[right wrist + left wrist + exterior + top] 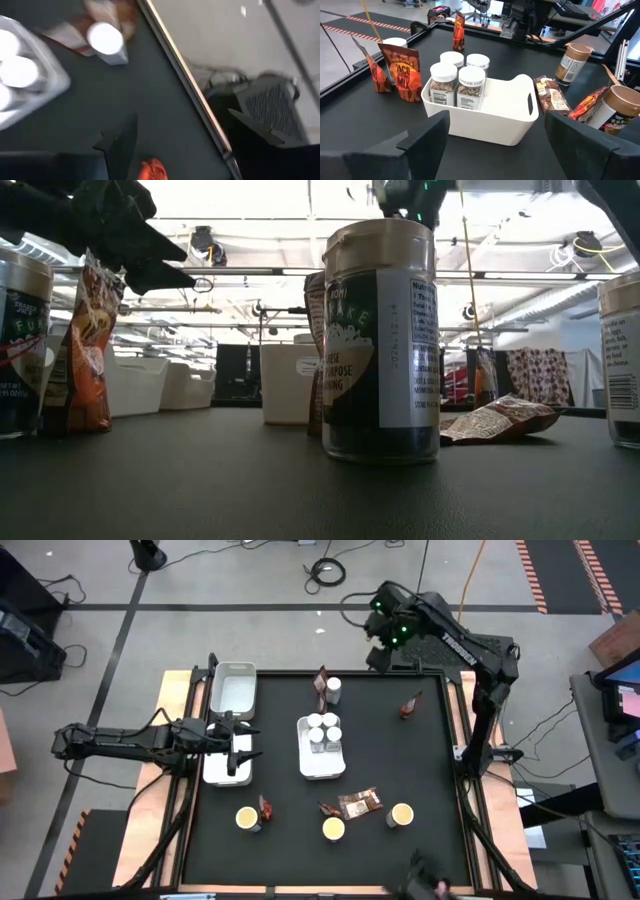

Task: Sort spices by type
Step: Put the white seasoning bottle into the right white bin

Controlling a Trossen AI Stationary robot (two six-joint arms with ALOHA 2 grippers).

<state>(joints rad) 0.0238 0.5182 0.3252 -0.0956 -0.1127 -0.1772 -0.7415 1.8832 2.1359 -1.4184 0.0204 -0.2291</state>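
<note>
Several white-capped jars [457,80] stand in the middle white tray [320,762]. One more jar [333,690] stands by a packet [320,683] near the far edge. A red packet [410,707] stands at the far right. Three yellow-topped tubs [247,818] [333,829] [401,814] and brown packets [360,802] sit along the near side. My left gripper [236,745] hovers open over a left tray [226,775], facing the middle tray. My right gripper [378,658] hangs open and high above the table's far edge, nothing between its fingers [120,145].
A second white tray [232,688] stands at the far left. The table's raised far edge [185,80] runs under my right gripper, with floor and cables beyond. Bare mat lies between the middle tray and the right edge.
</note>
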